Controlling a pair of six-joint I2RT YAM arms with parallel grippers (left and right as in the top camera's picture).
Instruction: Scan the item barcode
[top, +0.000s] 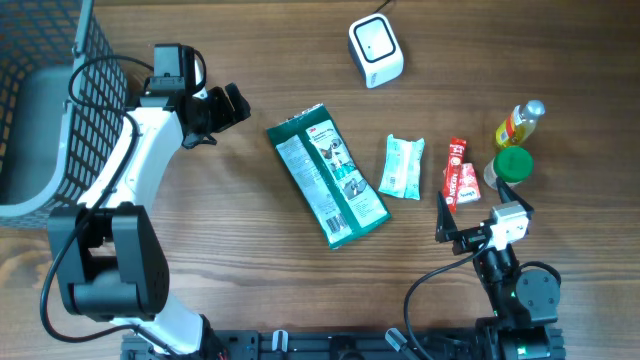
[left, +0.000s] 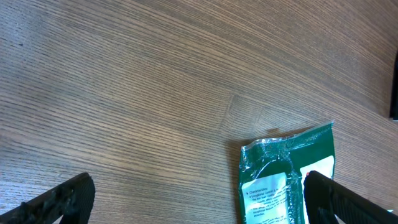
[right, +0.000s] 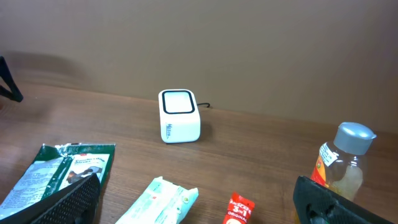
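Observation:
A white barcode scanner (top: 375, 50) stands at the back of the table, its window facing up, and also shows in the right wrist view as the scanner (right: 179, 116). A green packet (top: 328, 175) lies flat mid-table. My left gripper (top: 228, 108) hovers open just left of the packet's top end; in its wrist view the left gripper (left: 199, 205) has bare wood between its fingers and the packet's corner (left: 280, 180) by the right finger. My right gripper (top: 482, 212) is open near the front right and holds nothing. No barcode is readable.
A pale wipes pack (top: 402, 166), a red sachet (top: 460, 175), a yellow bottle (top: 520, 125) and a green-capped item (top: 513, 165) lie right of the green packet. A wire basket (top: 40, 100) fills the far left corner.

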